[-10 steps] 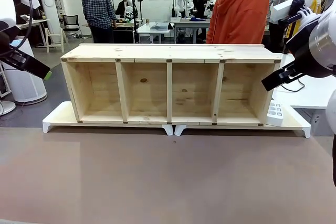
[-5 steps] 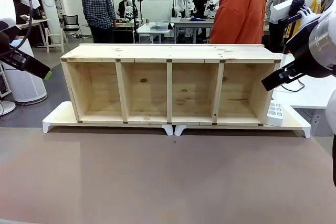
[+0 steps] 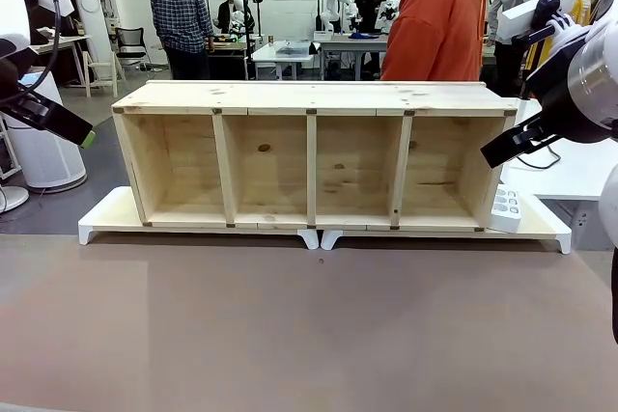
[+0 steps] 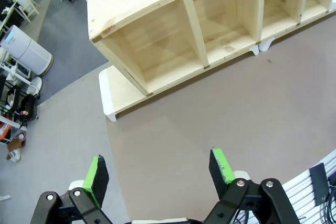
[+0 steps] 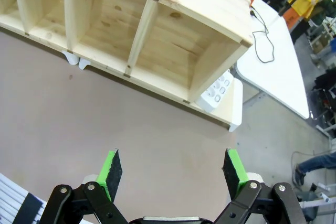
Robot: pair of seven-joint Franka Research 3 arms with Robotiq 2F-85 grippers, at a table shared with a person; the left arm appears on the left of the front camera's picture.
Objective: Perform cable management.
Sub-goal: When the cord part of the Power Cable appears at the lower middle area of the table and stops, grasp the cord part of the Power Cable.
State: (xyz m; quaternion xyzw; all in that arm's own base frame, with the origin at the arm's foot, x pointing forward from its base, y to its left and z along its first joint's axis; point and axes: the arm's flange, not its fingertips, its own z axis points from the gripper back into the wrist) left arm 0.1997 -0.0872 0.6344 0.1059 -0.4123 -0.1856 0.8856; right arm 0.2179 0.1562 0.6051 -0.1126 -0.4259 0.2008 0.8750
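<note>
One pale pine shelf unit (image 3: 309, 156) with four open, boxy compartments rests on two low white stands (image 3: 111, 214) on the smooth brown bench (image 3: 309, 325). One white power strip (image 3: 504, 209), dotted with round sockets, leans against the unit's right end. One thin black cable (image 5: 266, 33) lies loosely looped on a white table (image 5: 283, 82) at far right. The left jaws and the right jaws, each with two green pads, gape wide above the bench, holding nothing. One person in an orange hoodie (image 3: 439, 21) stands at the far side.
</note>
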